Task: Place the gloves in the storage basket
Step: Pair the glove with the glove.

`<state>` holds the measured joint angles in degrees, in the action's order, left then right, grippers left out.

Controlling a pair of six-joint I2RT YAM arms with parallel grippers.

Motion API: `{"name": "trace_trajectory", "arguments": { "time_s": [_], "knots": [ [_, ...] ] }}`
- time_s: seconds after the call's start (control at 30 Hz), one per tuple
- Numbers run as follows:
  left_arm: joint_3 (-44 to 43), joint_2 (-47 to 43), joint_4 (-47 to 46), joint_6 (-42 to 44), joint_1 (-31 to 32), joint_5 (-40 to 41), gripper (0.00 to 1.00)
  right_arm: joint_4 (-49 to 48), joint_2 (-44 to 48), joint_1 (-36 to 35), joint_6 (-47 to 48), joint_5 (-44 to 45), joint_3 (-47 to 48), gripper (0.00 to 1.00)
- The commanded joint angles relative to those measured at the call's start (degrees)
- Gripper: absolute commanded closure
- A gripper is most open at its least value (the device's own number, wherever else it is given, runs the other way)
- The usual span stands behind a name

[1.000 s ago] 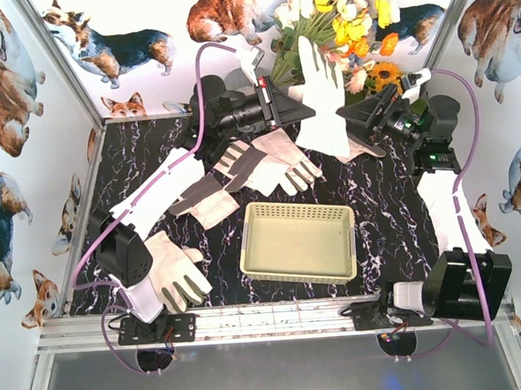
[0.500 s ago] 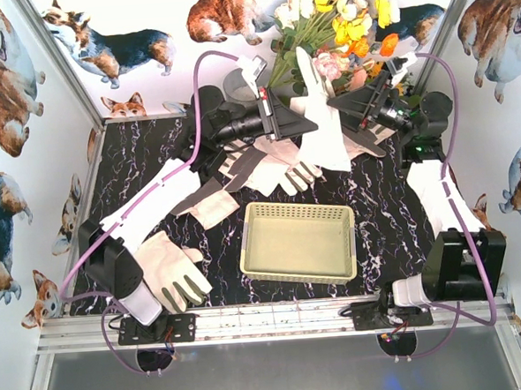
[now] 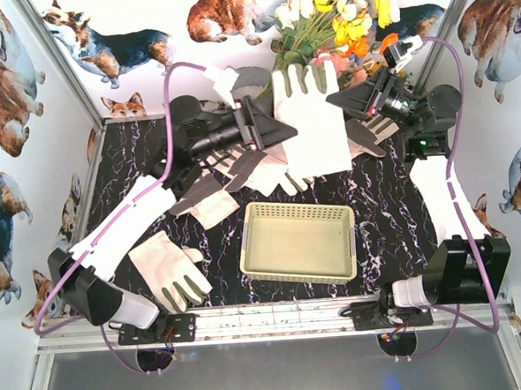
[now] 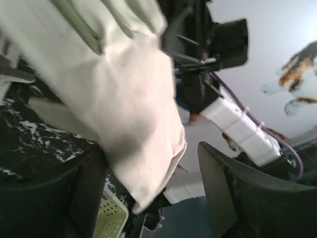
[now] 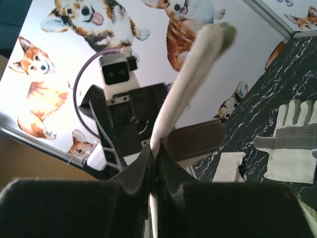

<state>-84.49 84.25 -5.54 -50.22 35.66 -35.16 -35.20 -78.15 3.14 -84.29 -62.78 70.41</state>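
Aloft, a glove (image 3: 314, 130) hangs clamped in my right gripper (image 5: 152, 161), beyond the basket (image 3: 251, 245); my left gripper (image 3: 270, 131), jaws apart, sits just left of it.

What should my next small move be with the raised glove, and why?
Probably swing the right gripper, pinched shut on the raised glove, back toward the arm bases until it hangs over the storage basket. The left gripper is open, so only the right one holds it, and the basket sits empty just nearer.

No legible text or labels
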Motion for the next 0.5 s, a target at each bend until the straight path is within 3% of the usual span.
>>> {"name": "trace_trajectory", "arguments": {
  "time_s": [0.0,0.23,0.33,0.47],
  "knots": [
    [0.86,-4.03,3.73,3.85,-4.71,1.47,0.28,2.34,3.84,-0.60,2.70,-2.97,5.82,1.00],
    [-6.54,-2.19,12.01,12.06,-8.48,-4.40,0.07,6.82,3.65,-2.15,3.98,-6.56,11.31,1.00],
    [-7.12,-1.14,7.99,10.48,-9.61,-7.39,0.03,6.73,3.36,-2.79,2.49,-7.94,13.51,1.00],
    [-9.39,1.92,-4.16,2.44,-9.11,-14.31,0.01,6.75,3.18,-3.36,0.93,-9.74,15.14,1.00]
  ]
}}
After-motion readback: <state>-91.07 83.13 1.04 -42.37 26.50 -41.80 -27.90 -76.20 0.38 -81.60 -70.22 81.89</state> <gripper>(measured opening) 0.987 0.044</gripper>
